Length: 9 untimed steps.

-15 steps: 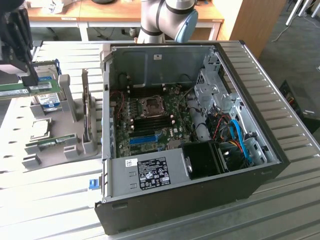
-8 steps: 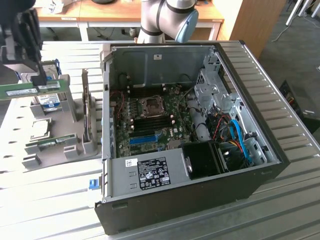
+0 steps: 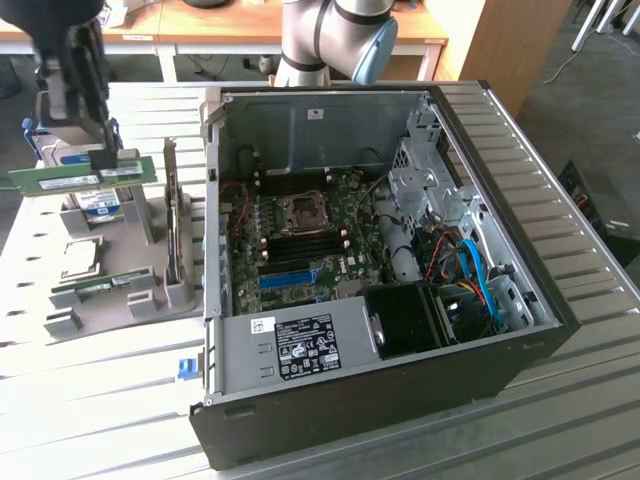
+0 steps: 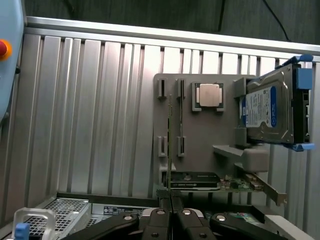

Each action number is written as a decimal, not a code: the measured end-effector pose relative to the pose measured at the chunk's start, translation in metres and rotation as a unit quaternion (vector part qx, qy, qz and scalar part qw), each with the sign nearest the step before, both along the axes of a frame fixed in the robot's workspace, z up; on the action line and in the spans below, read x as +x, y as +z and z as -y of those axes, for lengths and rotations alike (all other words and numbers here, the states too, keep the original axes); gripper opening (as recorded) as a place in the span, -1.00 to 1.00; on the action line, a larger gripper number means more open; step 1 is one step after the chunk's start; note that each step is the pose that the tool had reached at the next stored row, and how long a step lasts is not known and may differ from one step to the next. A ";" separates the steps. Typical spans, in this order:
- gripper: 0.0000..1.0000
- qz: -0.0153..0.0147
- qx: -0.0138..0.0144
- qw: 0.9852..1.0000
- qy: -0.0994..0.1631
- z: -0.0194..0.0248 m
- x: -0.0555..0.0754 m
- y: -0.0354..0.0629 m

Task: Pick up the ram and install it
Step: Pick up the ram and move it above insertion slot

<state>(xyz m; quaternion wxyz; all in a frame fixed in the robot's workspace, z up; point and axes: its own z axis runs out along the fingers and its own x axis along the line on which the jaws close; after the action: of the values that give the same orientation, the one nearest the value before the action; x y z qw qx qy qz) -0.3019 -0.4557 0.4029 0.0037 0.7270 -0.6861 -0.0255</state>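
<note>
My gripper (image 3: 103, 157) hangs at the exterior view's upper left, shut on the ram (image 3: 70, 179), a long green stick with a pale label held level above the grey parts holder (image 3: 140, 285). In the wrist view the ram (image 4: 170, 145) appears edge-on as a thin line rising from between the black fingers (image 4: 159, 216) of the gripper (image 4: 170, 210). The open computer case (image 3: 520, 355) lies to the exterior view's right, with the motherboard's black memory slots (image 3: 300, 250) below the processor socket (image 3: 300, 211).
The holder also carries a square silver processor (image 4: 209, 95), a hard drive with a blue-white label (image 4: 267, 107), an upright expansion card (image 3: 176, 215) and another green stick (image 3: 105, 286). A slatted metal table (image 3: 560, 420) lies underneath. The arm's base (image 3: 330, 40) stands behind the case.
</note>
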 end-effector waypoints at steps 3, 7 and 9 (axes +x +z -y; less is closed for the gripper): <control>-0.77 0.000 0.000 1.000 0.000 0.0000 0.010 -0.0001; -0.77 0.000 0.000 1.000 0.000 -0.0001 0.025 0.0000; -0.77 0.000 0.000 1.000 0.000 -0.0001 0.032 -0.0001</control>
<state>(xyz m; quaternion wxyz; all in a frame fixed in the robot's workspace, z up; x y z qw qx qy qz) -0.2699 -0.4556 0.4029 0.0036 0.7270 -0.6861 -0.0254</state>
